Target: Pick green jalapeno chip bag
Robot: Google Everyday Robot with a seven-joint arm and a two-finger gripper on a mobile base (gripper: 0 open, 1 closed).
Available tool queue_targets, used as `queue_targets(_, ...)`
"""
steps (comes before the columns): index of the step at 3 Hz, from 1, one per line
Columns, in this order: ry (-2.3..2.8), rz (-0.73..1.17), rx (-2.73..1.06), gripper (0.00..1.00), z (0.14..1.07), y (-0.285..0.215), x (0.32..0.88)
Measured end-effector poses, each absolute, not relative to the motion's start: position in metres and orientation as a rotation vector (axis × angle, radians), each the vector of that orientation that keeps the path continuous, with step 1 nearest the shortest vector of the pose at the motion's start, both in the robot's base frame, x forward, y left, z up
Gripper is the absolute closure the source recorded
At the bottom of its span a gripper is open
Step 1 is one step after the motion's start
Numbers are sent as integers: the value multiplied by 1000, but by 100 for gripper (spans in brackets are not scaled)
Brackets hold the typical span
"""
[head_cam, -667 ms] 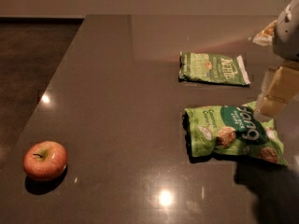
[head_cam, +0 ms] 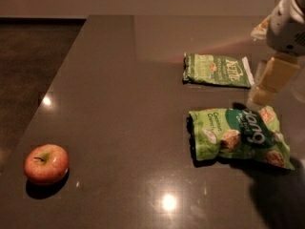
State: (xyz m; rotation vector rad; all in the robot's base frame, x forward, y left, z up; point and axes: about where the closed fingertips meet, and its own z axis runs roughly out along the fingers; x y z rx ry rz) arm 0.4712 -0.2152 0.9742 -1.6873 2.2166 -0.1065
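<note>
The green jalapeno chip bag (head_cam: 217, 70) lies flat on the dark table (head_cam: 119, 104) at the back right. It is dark green with white lettering, a white strip at its right end and a small orange-red mark. My gripper (head_cam: 265, 92) hangs from the white arm at the right edge of the view. It is just right of the bag's white end and well above the table. It holds nothing that I can see.
A larger lime-green bag with round cookie pictures (head_cam: 238, 137) lies in front of the jalapeno bag, under the gripper. A red apple (head_cam: 46, 163) sits at the front left. The table's left edge runs diagonally, with dark floor beyond it.
The gripper has moved a little left and farther back, closer to the dark-green bag's right end. The bags and the apple have not moved.
</note>
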Motion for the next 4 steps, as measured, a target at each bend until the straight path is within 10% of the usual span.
queue_targets(4, 2290, -60, -1555, 0, 932, -231, 626)
